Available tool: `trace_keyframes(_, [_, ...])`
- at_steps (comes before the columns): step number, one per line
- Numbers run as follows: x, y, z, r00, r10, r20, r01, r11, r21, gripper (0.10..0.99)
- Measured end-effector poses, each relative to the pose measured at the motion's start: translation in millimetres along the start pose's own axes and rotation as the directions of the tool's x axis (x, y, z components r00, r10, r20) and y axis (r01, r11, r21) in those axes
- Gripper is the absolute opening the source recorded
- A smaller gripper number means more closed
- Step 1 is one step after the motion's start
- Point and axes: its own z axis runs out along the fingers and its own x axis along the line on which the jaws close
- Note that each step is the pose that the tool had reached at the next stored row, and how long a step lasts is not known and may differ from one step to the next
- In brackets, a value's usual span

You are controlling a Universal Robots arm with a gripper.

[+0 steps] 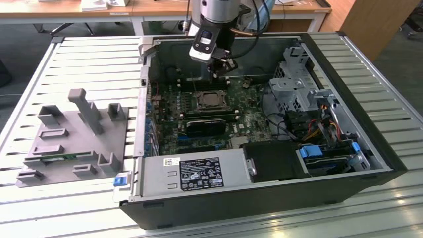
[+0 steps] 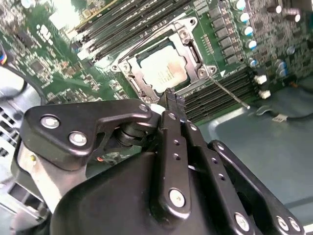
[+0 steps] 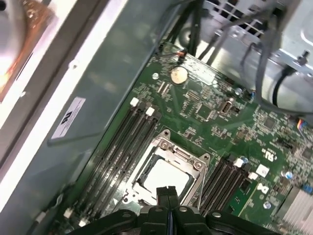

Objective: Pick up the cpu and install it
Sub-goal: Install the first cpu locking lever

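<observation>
The cpu [image 1: 210,99] lies flat in its socket on the green motherboard [image 1: 248,116], inside the open computer case. Its silver-grey top also shows within the metal socket frame in both wrist views [image 2: 164,68] [image 3: 164,179]. My gripper [image 1: 222,68] hangs over the board just beyond the socket, toward the case's far wall. Its fingers are shut against each other with nothing between them, and the tips [image 2: 171,99] [image 3: 168,192] hover at the socket's edge, above the cpu and apart from it.
A black heatsink block [image 1: 205,127] sits on the board in front of the socket. Memory slots [image 3: 128,142] flank the socket. A drive cage [image 1: 296,74] and cables [image 1: 317,126] fill the case on the exterior view's right. A grey fixture [image 1: 73,139] stands on the slatted table at that view's left.
</observation>
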Motion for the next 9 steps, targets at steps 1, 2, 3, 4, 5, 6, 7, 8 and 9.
trace_keyframes(1, [0.0,0.0,0.0,0.9999,-0.016,-0.0003,0.016,0.9999,0.0,0.106])
trace_keyframes(2, [0.0,0.0,0.1,0.9995,-0.032,-0.0005,0.032,0.9995,0.001,0.106])
trace_keyframes(3, [0.0,0.0,0.2,0.9988,-0.049,-0.0009,0.049,0.9988,0.001,0.106])
trace_keyframes(4, [0.0,0.0,0.3,0.9978,-0.066,-0.0011,0.066,0.9978,0.001,0.106])
trace_keyframes(5, [0.0,0.0,0.3,0.9964,-0.084,-0.0014,0.084,0.9964,0.002,0.106])
trace_keyframes(6, [0.0,0.0,0.4,0.9948,-0.102,-0.0018,0.102,0.9948,0.002,0.106])
trace_keyframes(7, [0.0,0.0,0.4,0.9928,-0.12,-0.0021,0.12,0.9928,0.002,0.106])
trace_keyframes(8, [0.0,0.0,0.5,0.9905,-0.137,-0.0024,0.137,0.9905,0.003,0.106])
trace_keyframes(9, [0.0,0.0,0.5,0.9881,-0.154,-0.0028,0.154,0.9881,0.003,0.106])
